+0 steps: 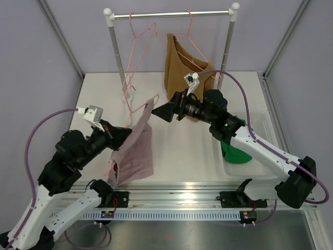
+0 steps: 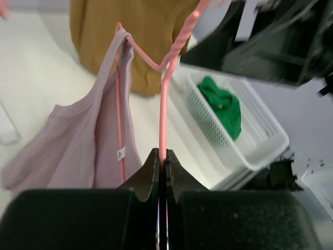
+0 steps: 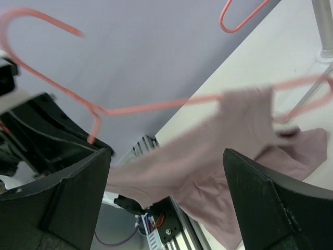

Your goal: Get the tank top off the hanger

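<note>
A mauve tank top (image 1: 136, 151) hangs on a pink wire hanger (image 1: 141, 109) held off the rack, above the table. My left gripper (image 1: 122, 134) is shut on the hanger's wire (image 2: 163, 120); the tank top (image 2: 88, 135) drapes to the right of the jaws. My right gripper (image 1: 161, 112) is open and empty, just right of the top's upper strap. In the right wrist view the tank top (image 3: 223, 140) and hanger (image 3: 145, 108) lie ahead of the wide-open fingers (image 3: 67, 198), not between them.
A rack (image 1: 171, 14) at the back holds a brown garment (image 1: 182, 67) on a pink hanger and an empty pink hanger (image 1: 136, 47). A white basket (image 1: 260, 151) at the right holds a green cloth (image 1: 237, 151). The basket also shows in the left wrist view (image 2: 260, 140).
</note>
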Robot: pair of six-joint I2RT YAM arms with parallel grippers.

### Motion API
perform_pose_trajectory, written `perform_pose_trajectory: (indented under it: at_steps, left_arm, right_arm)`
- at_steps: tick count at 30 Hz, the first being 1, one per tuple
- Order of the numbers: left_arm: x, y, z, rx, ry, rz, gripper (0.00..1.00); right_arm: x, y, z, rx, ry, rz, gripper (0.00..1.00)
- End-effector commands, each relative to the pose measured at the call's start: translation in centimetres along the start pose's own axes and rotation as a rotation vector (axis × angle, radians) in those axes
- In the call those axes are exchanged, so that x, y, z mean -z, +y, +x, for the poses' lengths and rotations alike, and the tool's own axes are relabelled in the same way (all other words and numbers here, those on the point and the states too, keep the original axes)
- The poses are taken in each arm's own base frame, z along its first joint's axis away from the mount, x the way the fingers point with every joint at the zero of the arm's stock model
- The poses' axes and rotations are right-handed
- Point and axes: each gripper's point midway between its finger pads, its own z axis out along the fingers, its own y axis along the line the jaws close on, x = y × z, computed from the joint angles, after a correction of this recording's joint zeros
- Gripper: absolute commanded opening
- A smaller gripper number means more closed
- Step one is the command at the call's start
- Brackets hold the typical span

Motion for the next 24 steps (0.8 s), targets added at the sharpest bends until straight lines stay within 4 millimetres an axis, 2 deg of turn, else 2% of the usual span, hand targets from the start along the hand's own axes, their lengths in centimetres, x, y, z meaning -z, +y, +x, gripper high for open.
perform_pose_trajectory:
  at_steps: [1,2,9,12,22,24]
  left_arm:
    - [-0.4,-4.1,-2.3,0.052,-0.129,0.223,0.0]
    - [-0.6,-3.6,-1.6,0.064,-0.126,0.218,0.0]
    - [-1.1,-3.3,-1.4,0.14,-0.175,0.219,0.0]
    - [-1.6,-3.7,-1.1,0.159,-0.16,0.245,0.0]
    - [-2.0,-4.2,-0.9,0.15,-0.129,0.263,0.0]
    - [-2.0,-4.3,-0.9,0.152,-0.124,0.271,0.0]
  right_arm:
    - [-0.6,0.1,-1.7,0.039,-0.092,0.025,0.96]
    - [-0.6,-0.8,-1.5,0.041,-0.094,0.065,0.95]
    - [-0.5,-3.9,0.3,0.082,-0.062,0.165,0.89]
    - [-1.4,-4.9,1.2,0.077,-0.025,0.174,0.85]
    - [-2.9,-5.5,1.4,0.097,-0.011,0.163,0.84]
    - [-3.0,-5.9,1.2,0.109,-0.018,0.179,0.76]
